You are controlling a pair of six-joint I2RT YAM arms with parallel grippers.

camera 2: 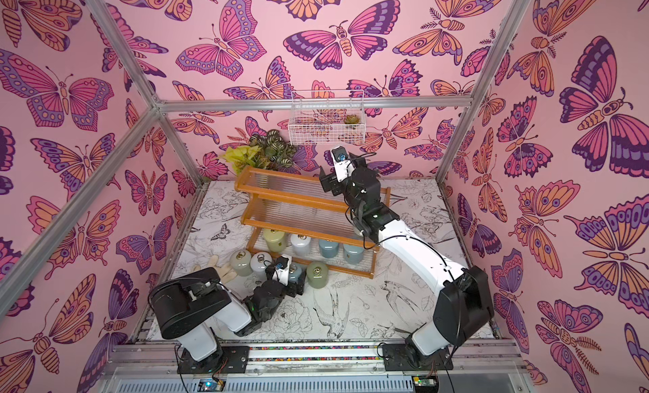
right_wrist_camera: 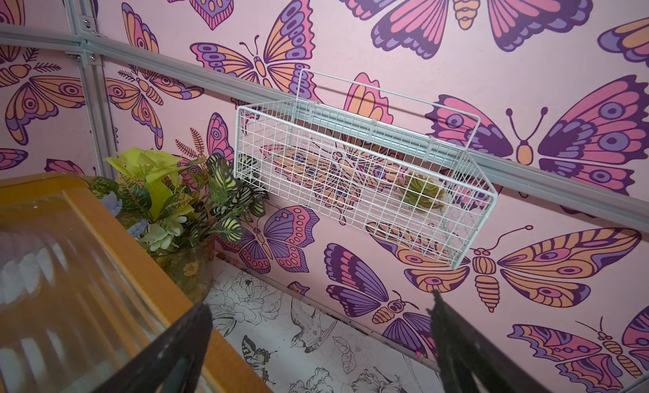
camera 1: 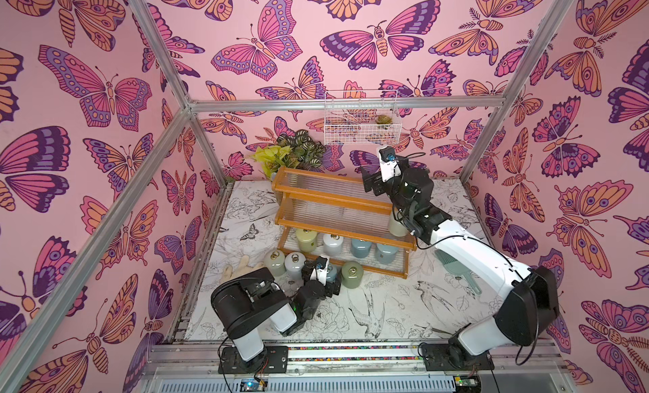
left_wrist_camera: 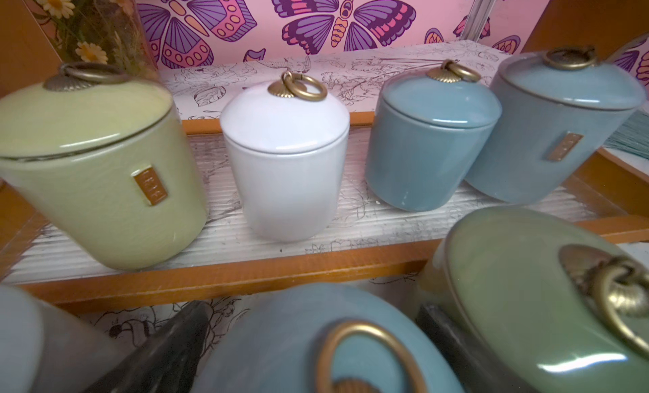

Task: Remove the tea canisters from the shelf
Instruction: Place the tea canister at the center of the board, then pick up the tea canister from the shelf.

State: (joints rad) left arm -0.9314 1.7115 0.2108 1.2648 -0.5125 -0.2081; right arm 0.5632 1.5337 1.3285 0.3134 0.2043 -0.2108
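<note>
Canisters crowd the near ground: on the white tabletop printed with black line-drawn birds and flowers [camera 1: 386, 314], in a row just before the three-tier stepped shelf of orange-brown wood and ribbed clear plastic [camera 1: 333, 197], stand a grey-green tea canister with a gold ring-pull lid [camera 1: 274, 263], a white tea canister [camera 1: 294, 263], a light blue tea canister [left_wrist_camera: 267, 349] and a sage green tea canister [camera 1: 351, 273]. The left gripper [left_wrist_camera: 314, 305] sits low over the light blue tea canister, its black fingers [left_wrist_camera: 165, 352] spread to either side of the jar, a strip of tabletop showing beside one finger. Behind, the shelf carries on its lowest tier a pale yellow-green canister [left_wrist_camera: 98, 177], a second white canister [left_wrist_camera: 284, 170], a plain blue canister [left_wrist_camera: 428, 145] and a plaque-bearing blue canister [left_wrist_camera: 548, 127]. Small gold rectangular plaques [left_wrist_camera: 151, 185] sit on the yellow-green and the last blue jar; their raised marks are too blurred to read. A cream canister [camera 1: 396, 228] stands at the middle tier's right end, partly hidden by the right arm [camera 1: 467, 247]. The right gripper [right_wrist_camera: 321, 300] hangs by the top tier's right end, jaws wide apart, pinching nothing. Farthest, a white wire basket [right_wrist_camera: 333, 184] hangs on the butterfly-papered wall [camera 1: 351, 40].
</note>
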